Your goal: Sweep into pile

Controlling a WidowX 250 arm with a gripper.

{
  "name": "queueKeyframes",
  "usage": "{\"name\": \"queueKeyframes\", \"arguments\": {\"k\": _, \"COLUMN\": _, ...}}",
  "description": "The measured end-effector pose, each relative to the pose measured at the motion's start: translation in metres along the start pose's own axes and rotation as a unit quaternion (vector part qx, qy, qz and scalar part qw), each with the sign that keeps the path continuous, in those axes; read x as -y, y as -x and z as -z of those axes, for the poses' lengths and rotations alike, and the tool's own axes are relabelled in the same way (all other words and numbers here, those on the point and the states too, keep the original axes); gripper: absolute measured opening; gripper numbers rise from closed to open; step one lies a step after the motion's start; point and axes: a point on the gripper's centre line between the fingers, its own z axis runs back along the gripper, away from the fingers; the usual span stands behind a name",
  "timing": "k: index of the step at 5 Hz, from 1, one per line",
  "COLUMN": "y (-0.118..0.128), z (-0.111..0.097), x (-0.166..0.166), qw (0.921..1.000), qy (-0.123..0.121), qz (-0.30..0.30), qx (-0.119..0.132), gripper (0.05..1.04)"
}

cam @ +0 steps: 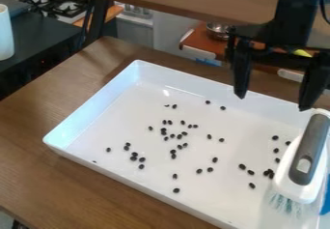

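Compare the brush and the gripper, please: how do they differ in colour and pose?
The brush is white and grey; the gripper is black. The brush lies slanted, while the gripper hangs tips down, open and empty. Both are toward the view's right side.

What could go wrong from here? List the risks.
Coming down off-center, the open gripper could tip the brush instead of grasping it. Its bristles might scatter the nearby dark beans. A short sweep might miss the outlying ones toward the far wall of the tray.
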Motion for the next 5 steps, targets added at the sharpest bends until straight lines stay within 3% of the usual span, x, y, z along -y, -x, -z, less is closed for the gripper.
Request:
{"name": "queueKeyframes", "arguments": {"k": 2, "y": -0.008, "z": 0.023, "x": 0.009, "qw": 0.9997, "qy": -0.020, "qz": -0.007, "qx": -0.015, "gripper": 1.003}}
{"name": "queueKeyframes", "arguments": {"k": 5, "y": -0.025, "z": 0.046, "x": 0.035, "qw": 0.9999, "qy": -0.014, "qz": -0.005, "qx": -0.002, "gripper": 1.003}}
